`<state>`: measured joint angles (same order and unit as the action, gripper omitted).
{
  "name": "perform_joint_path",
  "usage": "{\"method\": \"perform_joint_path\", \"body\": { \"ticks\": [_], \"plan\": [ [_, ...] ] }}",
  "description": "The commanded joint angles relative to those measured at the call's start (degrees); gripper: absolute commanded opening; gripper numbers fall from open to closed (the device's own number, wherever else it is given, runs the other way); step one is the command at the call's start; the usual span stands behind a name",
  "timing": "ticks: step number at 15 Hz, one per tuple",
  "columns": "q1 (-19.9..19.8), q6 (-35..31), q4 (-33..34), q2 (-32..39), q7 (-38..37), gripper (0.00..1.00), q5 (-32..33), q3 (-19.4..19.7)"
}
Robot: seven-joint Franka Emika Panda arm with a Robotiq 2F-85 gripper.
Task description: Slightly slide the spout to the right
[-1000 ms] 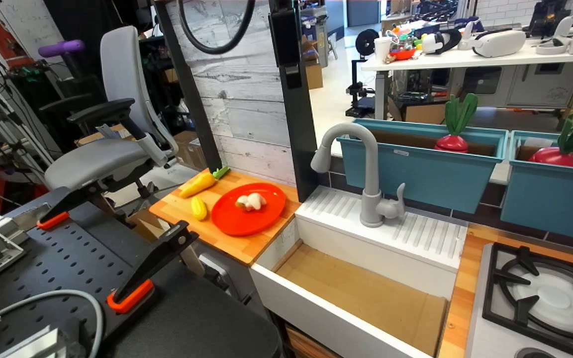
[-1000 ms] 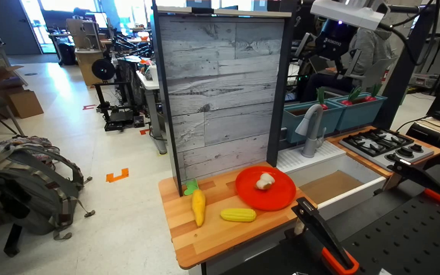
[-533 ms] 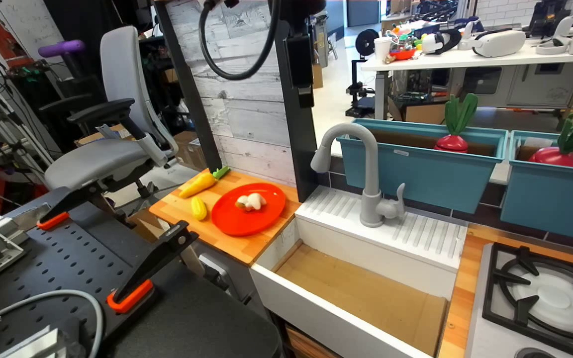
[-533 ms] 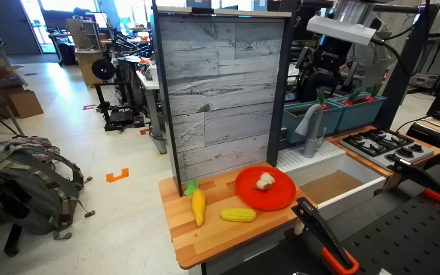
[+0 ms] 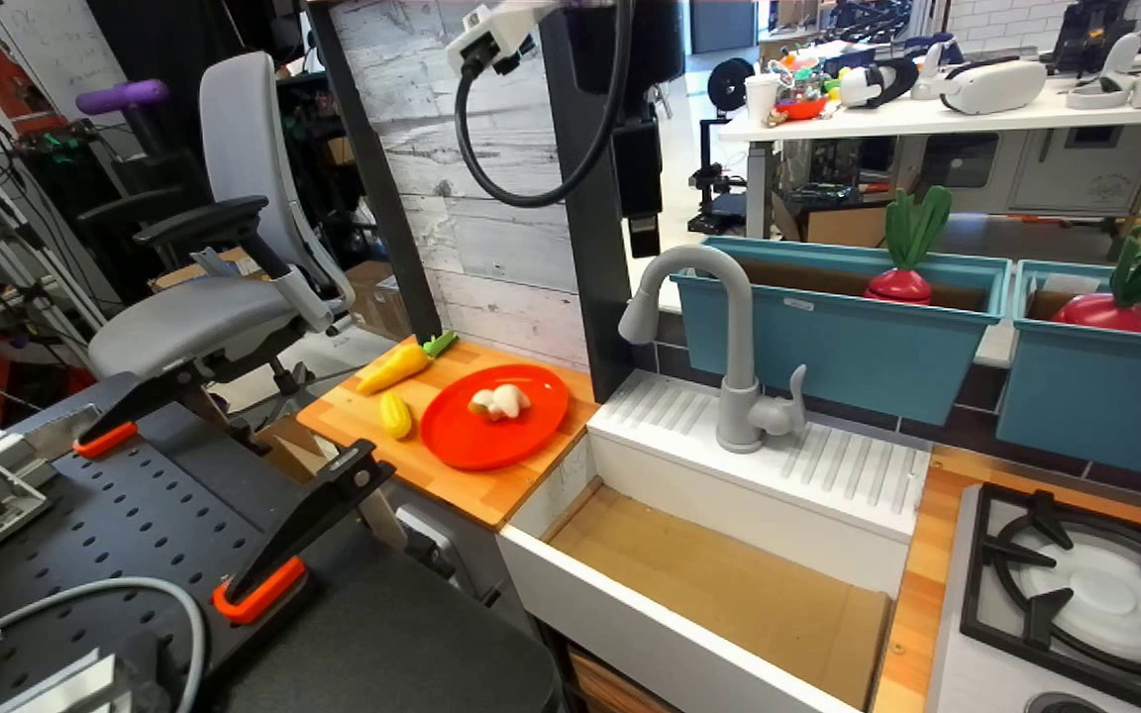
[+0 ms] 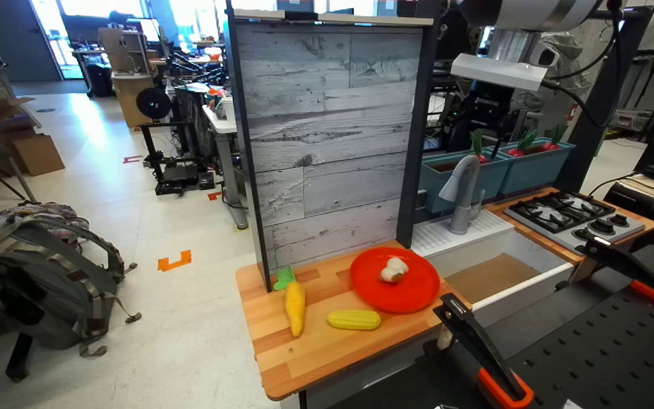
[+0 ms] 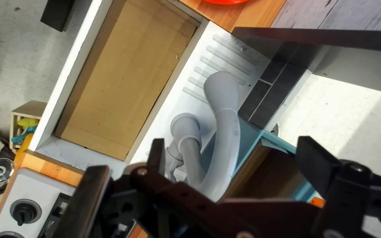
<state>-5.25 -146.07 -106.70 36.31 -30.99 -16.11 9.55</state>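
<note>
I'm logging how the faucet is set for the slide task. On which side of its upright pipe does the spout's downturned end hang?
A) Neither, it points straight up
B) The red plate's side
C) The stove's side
B: in an exterior view the spout arches away from the stove, its downturned end hanging on the side toward the red plate.

This is a lab, with a robot arm (image 6: 525, 12), 3D printer (image 6: 181, 171) and VR headset (image 5: 994, 87).
</note>
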Motion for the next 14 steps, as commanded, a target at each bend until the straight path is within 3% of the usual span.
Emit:
{"method": "perform_joint_path", "body": {
  "ticks": [1, 8, 9, 11, 14],
  "plan": [
    [0.53, 2.10, 3.81, 3.40, -0.95, 1.00, 0.76, 0.71],
    [0.91, 3.20, 6.31, 6.72, -1.05, 1.00, 0.77, 0.70],
    [1.21, 2.56, 6.35, 6.90, -1.46, 0.75, 0.85, 0.97],
    [1.08, 2.91, 6.94, 7.30, -1.11, 0.68, 0.79, 0.81],
    [1.02, 2.96, 7.28, 7.55, -0.79, 0.42, 0.84, 0.72]
  ]
}}
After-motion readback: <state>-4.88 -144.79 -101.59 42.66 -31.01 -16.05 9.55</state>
